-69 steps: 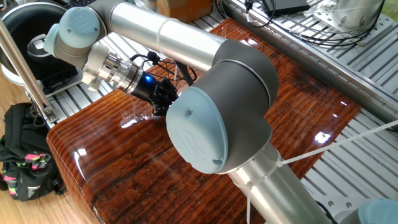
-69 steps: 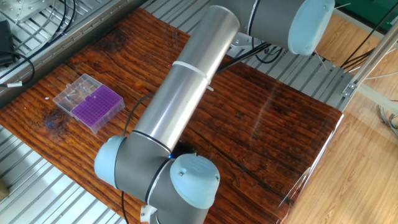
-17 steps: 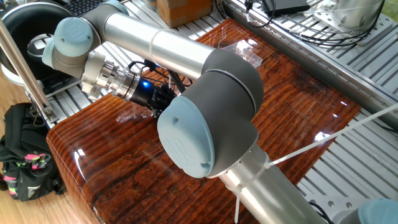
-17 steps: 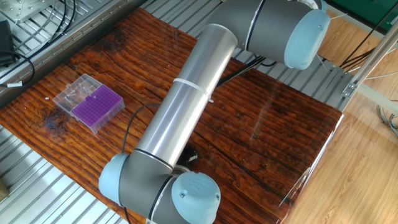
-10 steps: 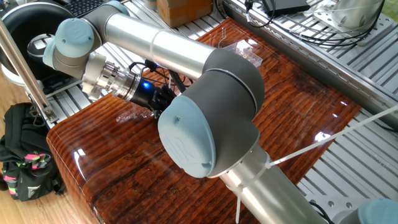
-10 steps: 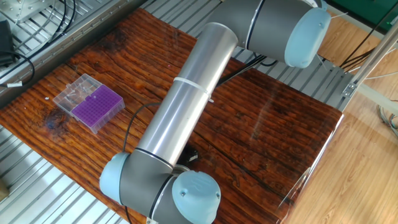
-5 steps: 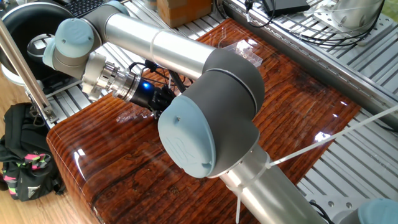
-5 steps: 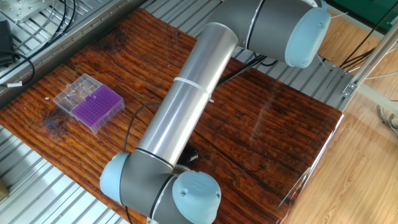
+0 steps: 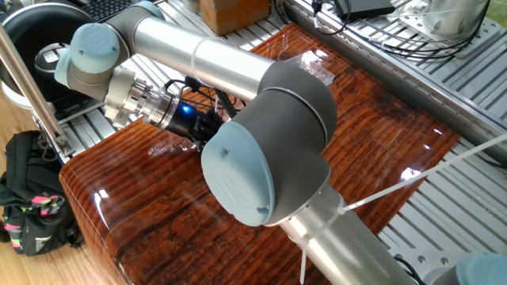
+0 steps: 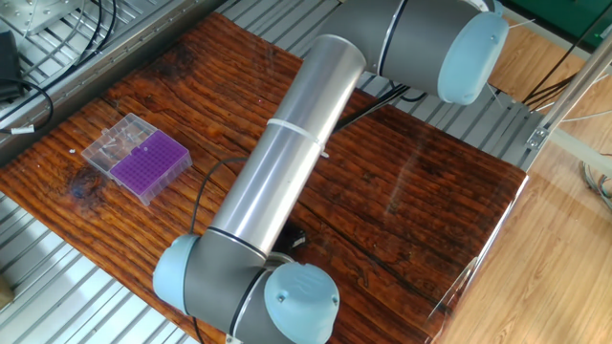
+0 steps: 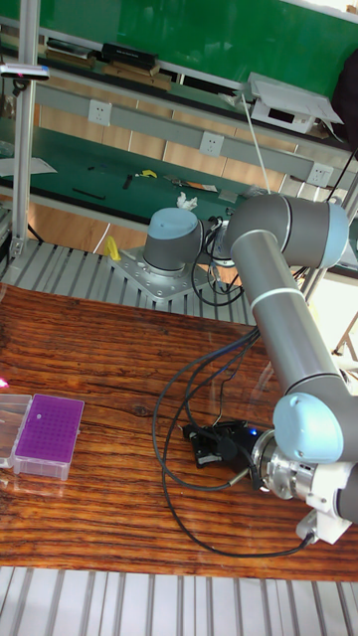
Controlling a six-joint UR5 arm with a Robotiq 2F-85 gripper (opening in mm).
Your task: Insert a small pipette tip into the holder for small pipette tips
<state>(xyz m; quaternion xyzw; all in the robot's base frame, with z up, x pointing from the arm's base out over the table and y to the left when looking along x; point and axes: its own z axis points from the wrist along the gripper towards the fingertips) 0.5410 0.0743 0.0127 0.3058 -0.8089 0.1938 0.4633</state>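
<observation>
Jaws narrowed, arm shifted slightly; holder (image 11: 48, 433) well apart from claw (image 11: 203, 444).

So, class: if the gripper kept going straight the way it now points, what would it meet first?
Probably the wooden tabletop: the gripper points across the table but also downward, with the wood just below it. Depth is hard to judge.

Glossy dark-red wooden tabletop (image 10: 435, 205) with bright glare spots, ribbed aluminium frame (image 9: 467, 87) around it, green wall board (image 11: 179, 35) (behind shelving), white wall sockets (image 11: 97, 112), pale wood floor (image 10: 564, 239), black bag (image 9: 28, 194) on it
</observation>
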